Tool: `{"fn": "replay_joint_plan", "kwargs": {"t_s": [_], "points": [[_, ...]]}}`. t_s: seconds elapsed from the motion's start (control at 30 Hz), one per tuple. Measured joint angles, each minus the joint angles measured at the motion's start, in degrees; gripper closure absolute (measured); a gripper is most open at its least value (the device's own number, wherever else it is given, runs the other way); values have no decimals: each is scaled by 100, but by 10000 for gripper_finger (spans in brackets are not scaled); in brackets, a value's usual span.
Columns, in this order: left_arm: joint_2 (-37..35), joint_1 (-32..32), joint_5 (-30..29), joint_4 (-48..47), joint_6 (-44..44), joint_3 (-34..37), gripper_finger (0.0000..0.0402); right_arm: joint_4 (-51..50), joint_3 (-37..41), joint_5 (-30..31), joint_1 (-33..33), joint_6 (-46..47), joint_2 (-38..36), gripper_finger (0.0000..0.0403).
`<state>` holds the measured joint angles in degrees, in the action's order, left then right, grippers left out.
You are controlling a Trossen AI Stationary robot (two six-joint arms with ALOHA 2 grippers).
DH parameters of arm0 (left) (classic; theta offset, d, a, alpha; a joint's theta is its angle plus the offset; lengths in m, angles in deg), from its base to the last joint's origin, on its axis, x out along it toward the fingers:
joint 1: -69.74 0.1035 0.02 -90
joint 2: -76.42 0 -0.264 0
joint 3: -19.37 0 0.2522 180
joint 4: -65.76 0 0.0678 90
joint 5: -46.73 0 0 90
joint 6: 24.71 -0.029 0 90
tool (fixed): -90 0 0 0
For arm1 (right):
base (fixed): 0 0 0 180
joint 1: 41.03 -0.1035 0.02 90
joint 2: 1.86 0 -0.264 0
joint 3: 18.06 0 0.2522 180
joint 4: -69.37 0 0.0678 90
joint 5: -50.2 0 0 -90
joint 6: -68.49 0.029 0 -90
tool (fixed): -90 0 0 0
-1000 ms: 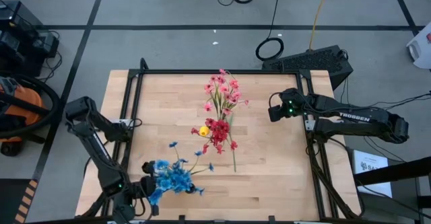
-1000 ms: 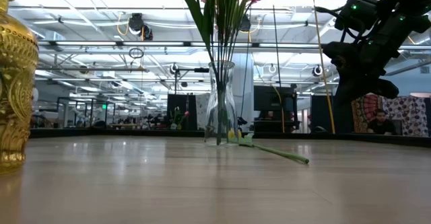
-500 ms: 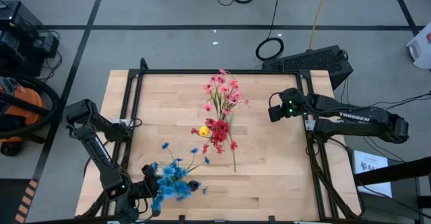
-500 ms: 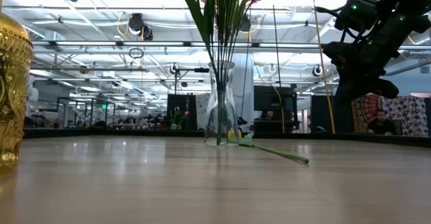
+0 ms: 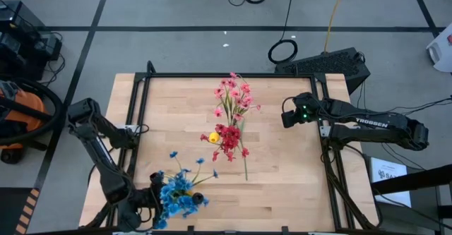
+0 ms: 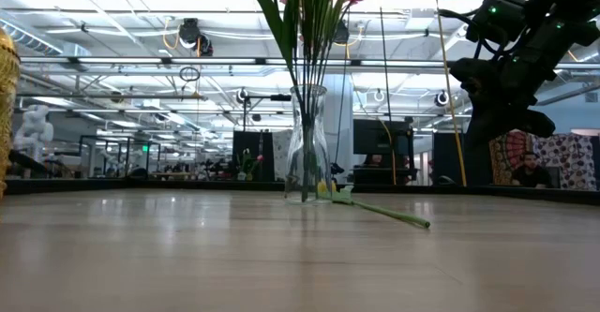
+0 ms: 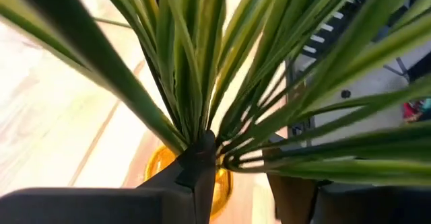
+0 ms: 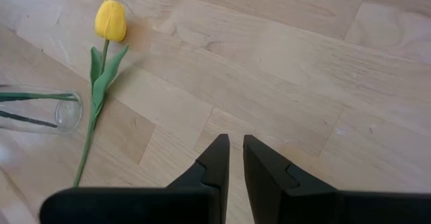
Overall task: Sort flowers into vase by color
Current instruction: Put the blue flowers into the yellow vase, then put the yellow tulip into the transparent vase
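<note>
Shift since a second ago: blue flowers (image 5: 176,193) and left gripper (image 5: 152,205) have slid toward the near-left corner of the counter (image 5: 282,185); the gold vase (image 6: 6,115) has nearly left the low view's edge.
Left gripper: at the near edge of the counter, under the blue cluster in the high view; its own wrist view is filled with green stems (image 7: 202,69) fanning out of the gold vase mouth, one dark finger (image 7: 202,167) against the stems. Cannot tell from the frames whether the fingers clasp anything.
Right gripper (image 5: 287,115): waits raised at the right side of the counter, fingers nearly together, nothing between them, per its wrist view (image 8: 232,163).
Pink flowers (image 5: 233,97): standing in the clear glass vase (image 6: 307,148) at mid-counter; only the low view shows the vase upright.
Red flowers (image 5: 229,140): just near of the pink ones in the high view.
Yellow bud (image 8: 110,20): lying flat on the counter beside the glass vase; the right wrist view shows its stem and leaves plainly, the high view only its stem.
Background: a person (image 6: 531,170) sits far behind, low view only.
</note>
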<state>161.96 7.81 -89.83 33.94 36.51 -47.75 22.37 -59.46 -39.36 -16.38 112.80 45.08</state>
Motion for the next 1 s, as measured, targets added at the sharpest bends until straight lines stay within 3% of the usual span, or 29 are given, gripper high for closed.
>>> {"fn": "replay_joint_plan", "kwargs": {"t_s": [0.67,0.83,1.0], "points": [[-579,-2,1468,-736,51,-2,266,2,0,117,0,0,0,367],[-634,-2,2014,-1371,638,-4,267,2,0,120,0,0,0,367],[-641,-2,2530,-2354,1800,-4,267,0,0,120,0,0,2,367]]}}
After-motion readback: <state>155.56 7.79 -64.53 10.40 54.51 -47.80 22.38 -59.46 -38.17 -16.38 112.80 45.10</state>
